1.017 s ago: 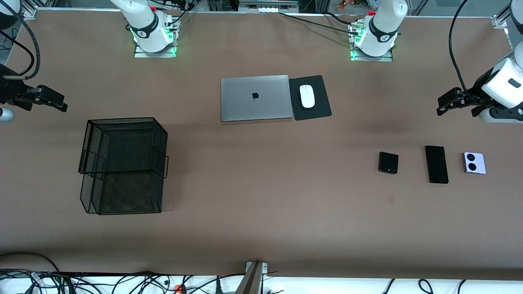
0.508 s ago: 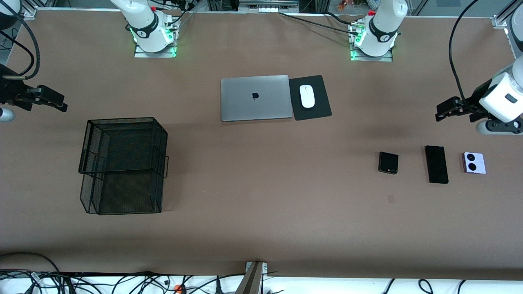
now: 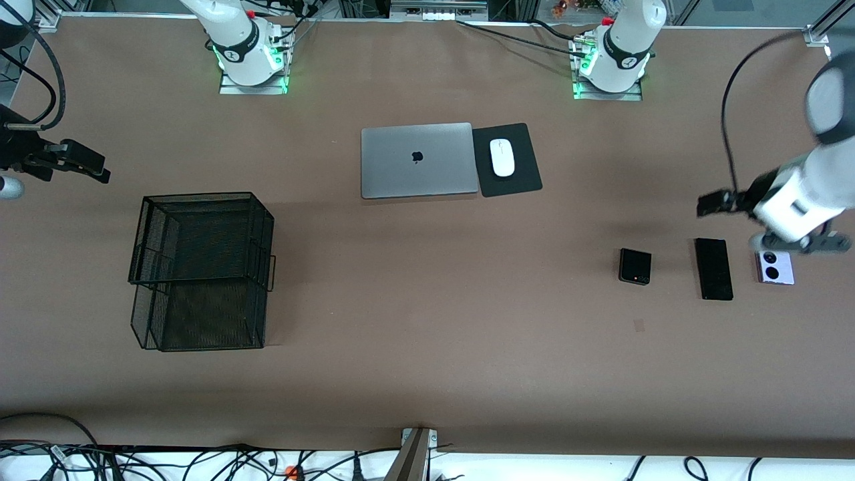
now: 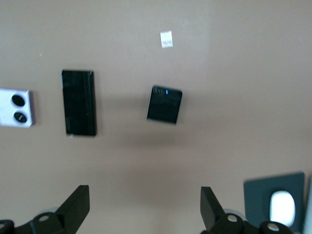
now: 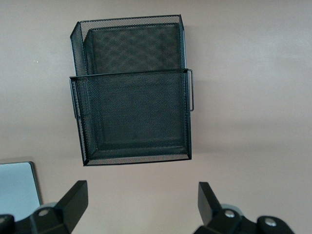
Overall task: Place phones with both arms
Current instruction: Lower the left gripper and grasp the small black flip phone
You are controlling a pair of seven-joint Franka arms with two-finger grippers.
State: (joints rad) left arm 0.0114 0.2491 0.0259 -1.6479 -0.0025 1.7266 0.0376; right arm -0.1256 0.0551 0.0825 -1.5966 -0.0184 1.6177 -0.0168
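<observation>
Black phones [image 3: 713, 268] lie under the gaping left claw [image 3: 709, 203].

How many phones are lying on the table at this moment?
3, in a row toward the left arm's end of the table: the black flip phone, the slim black slab phone and, last, the lavender-white phone. None seems hidden.

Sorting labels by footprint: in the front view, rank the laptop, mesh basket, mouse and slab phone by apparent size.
1. Mesh basket
2. Laptop
3. Slab phone
4. Mouse

All lie on the table, though the basket stands taller, nearer the camera.
</observation>
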